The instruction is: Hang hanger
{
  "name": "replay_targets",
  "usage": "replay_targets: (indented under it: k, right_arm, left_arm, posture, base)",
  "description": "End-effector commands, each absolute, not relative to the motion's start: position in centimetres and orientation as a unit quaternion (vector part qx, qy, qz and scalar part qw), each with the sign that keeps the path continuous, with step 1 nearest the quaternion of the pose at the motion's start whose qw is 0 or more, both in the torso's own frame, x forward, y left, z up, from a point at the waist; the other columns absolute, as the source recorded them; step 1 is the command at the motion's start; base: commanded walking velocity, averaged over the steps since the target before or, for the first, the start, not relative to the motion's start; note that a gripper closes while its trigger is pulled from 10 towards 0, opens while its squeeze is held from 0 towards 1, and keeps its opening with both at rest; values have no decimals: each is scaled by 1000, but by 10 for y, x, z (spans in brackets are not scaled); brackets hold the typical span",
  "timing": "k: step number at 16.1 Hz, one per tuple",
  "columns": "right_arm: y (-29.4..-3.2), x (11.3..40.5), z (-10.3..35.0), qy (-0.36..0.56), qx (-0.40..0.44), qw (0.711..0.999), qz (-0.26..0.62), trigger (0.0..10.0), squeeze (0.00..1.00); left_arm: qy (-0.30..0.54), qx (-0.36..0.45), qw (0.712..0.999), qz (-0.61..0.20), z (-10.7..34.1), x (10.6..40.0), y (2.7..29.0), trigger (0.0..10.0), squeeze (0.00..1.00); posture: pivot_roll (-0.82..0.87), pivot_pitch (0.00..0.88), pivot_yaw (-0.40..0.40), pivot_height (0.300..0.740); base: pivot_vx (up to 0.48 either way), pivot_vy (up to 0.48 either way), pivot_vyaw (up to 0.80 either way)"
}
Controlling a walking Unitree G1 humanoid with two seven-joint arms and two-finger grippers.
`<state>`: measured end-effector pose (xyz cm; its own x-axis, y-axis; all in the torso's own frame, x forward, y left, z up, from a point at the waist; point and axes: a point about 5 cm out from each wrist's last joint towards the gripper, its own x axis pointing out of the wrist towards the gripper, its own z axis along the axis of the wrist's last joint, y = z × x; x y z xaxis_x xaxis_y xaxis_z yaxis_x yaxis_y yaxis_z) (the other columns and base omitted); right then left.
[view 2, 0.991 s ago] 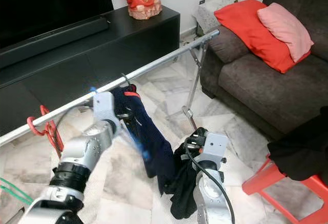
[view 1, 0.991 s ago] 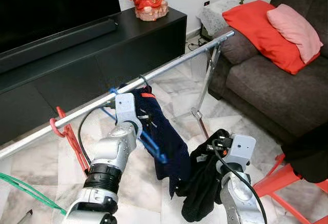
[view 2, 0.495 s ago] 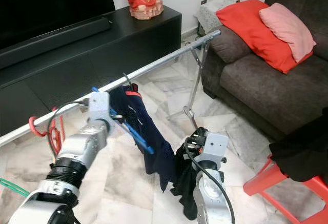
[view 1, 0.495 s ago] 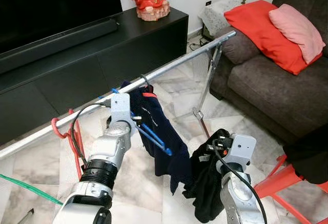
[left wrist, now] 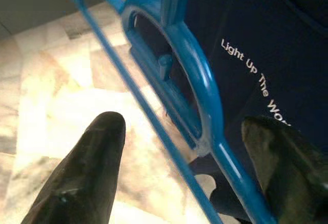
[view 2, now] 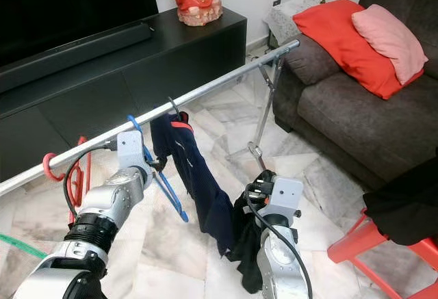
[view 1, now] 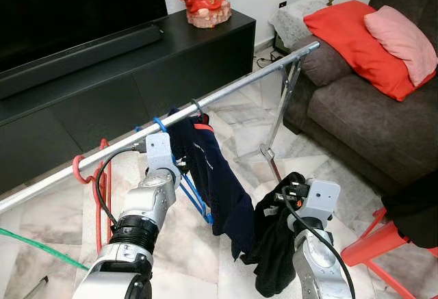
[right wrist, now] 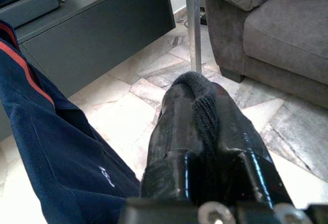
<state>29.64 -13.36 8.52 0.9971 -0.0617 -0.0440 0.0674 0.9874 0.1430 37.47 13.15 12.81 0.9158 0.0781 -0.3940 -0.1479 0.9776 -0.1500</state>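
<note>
- Cloth (view 1: pixel 274 251), black, hangs nearest, pinched between the fingers of the right gripper (right wrist: pixel 205 126).
- Left gripper (left wrist: pixel 174 147) sits higher, fingers (left wrist: pixel 84 172) spread either side of the blue hanger (left wrist: pixel 197 106) without touching it.
- That hanger's hook (view 1: pixel 159 122) is over the rail (view 1: pixel 233 90), just beside a navy shirt (view 1: pixel 215 176).
- Red hanger (view 1: pixel 92 176) hangs further along the rail.
- Black cabinet (view 1: pixel 137 73) and sofa (view 1: pixel 369 114) stand behind.

Left arm (view 1: pixel 147 206): silver segmented casing, 1 black ribbed collar, a square silver wrist block, and 1 black cable looped alongside. Right arm (view 1: pixel 316 244): silver casing, a square wrist block with 1 dark round port, black cable, exposed connectors. Fingers (left wrist: pixel 82 183): black, long, tapered, 2 per gripper.
</note>
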Motion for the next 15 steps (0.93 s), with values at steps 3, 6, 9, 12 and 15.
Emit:
replay_targets:
  k: [3, 6, 9, 12, 15]
  right_arm:
    - [-122, 297, 88, 11, 89, 996, -24, 10000, 0]
    - [-121, 297, 88, 12, 89, 996, -23, 10000, 0]
    - [-122, 297, 88, 11, 90, 996, -25, 10000, 0]
    - [-122, 297, 87, 12, 89, 996, -24, 10000, 0]
    - [-122, 297, 87, 12, 88, 996, -23, 10000, 0]
  left_arm:
    - [206, -104, 972, 55, 127, 379, 130, 10000, 0]
    - [191, -122, 973, 40, 134, 383, 124, 10000, 0]
    - [183, -128, 974, 35, 136, 384, 121, 0, 0]
    - [182, -123, 975, 30, 133, 384, 120, 0, 0]
    - [181, -120, 976, 33, 132, 384, 122, 0, 0]
  posture:
    - [-2, 122, 103, 740]
    - [-1, 125, 103, 740]
    - [-6, 129, 104, 740]
    - [-6, 129, 105, 740]
    - [-7, 127, 103, 740]
  base:
    - [0, 0, 0]
    - [0, 0, 0]
    - [0, 0, 0]
    - [0, 0, 0]
    - [0, 0, 0]
